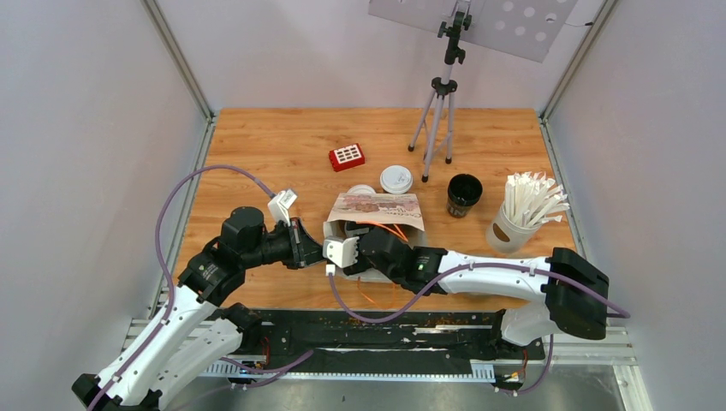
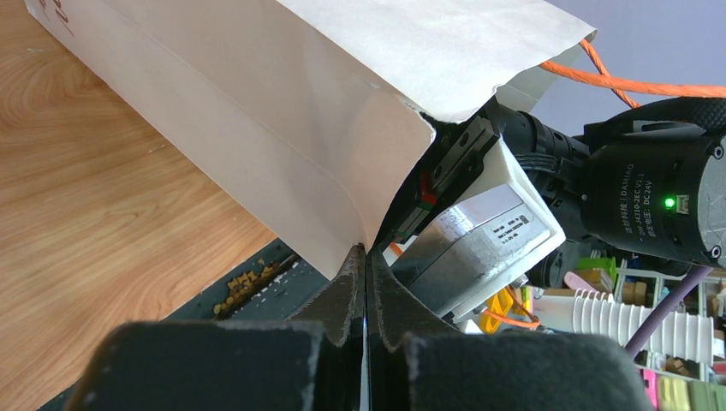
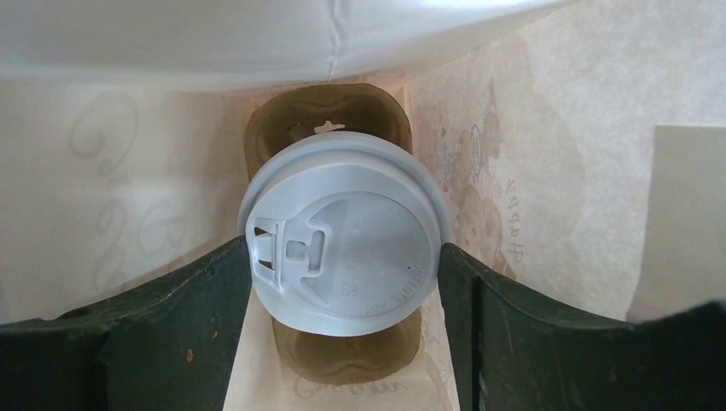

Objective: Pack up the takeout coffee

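A paper bag (image 1: pixel 377 210) sits mid-table (image 1: pixel 282 137), a moulded cardboard tray (image 3: pixel 342 120) inside it. Behind it are a red box (image 1: pixel 346 157) and a tripod (image 1: pixel 438 111). A white cup of wrapped straws (image 1: pixel 514 227) stands right.

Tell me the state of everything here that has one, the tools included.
paper bag, mouth open, edge pinched by left tool.
left tool, shut on paper bag.
right tool, inside the bag, gripping lidded coffee cup.
lidded coffee cup, lid on, above the cardboard cup tray.
black cup, upright, lid off.
loose white lid, lying flat, on no cup.
straw cup, upright, full.
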`<action>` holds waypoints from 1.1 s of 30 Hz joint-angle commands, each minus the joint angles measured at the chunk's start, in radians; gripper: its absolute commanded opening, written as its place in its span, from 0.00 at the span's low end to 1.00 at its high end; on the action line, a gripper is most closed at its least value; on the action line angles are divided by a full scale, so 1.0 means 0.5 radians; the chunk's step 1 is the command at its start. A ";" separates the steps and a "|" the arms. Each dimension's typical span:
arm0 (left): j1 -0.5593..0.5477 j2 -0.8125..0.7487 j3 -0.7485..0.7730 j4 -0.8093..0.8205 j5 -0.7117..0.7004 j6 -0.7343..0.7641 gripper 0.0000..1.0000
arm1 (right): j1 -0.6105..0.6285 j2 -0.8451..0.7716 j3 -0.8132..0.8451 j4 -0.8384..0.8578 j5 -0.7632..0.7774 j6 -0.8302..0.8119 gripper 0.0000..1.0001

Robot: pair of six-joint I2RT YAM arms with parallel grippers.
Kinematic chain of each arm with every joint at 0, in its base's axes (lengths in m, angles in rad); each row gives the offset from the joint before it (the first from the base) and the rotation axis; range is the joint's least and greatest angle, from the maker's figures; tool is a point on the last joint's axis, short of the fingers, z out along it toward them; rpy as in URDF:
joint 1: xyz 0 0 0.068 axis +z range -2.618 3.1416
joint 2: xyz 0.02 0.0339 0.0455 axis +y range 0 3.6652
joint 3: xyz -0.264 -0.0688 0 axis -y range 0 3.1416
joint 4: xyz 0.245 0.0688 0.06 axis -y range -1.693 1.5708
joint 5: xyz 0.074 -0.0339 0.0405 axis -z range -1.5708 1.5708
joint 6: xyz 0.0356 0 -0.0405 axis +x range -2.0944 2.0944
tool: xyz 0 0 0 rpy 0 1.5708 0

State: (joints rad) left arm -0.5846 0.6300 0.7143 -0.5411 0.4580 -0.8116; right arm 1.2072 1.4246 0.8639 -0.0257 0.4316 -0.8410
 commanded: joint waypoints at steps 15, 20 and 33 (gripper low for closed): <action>-0.018 -0.042 0.023 0.206 0.129 -0.078 0.00 | -0.009 -0.043 -0.055 -0.067 -0.154 -0.191 0.75; -0.017 -0.039 0.032 0.190 0.110 -0.069 0.00 | -0.050 -0.169 -0.039 -0.086 -0.149 -0.014 0.75; -0.018 -0.022 0.102 0.035 0.042 0.102 0.00 | -0.147 -0.473 -0.107 -0.496 -0.293 -0.089 0.75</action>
State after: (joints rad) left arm -0.5896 0.6228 0.7174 -0.5205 0.4843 -0.8116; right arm 1.1660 1.2324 0.8375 -0.2276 0.3157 -0.8639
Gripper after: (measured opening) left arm 0.006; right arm 0.756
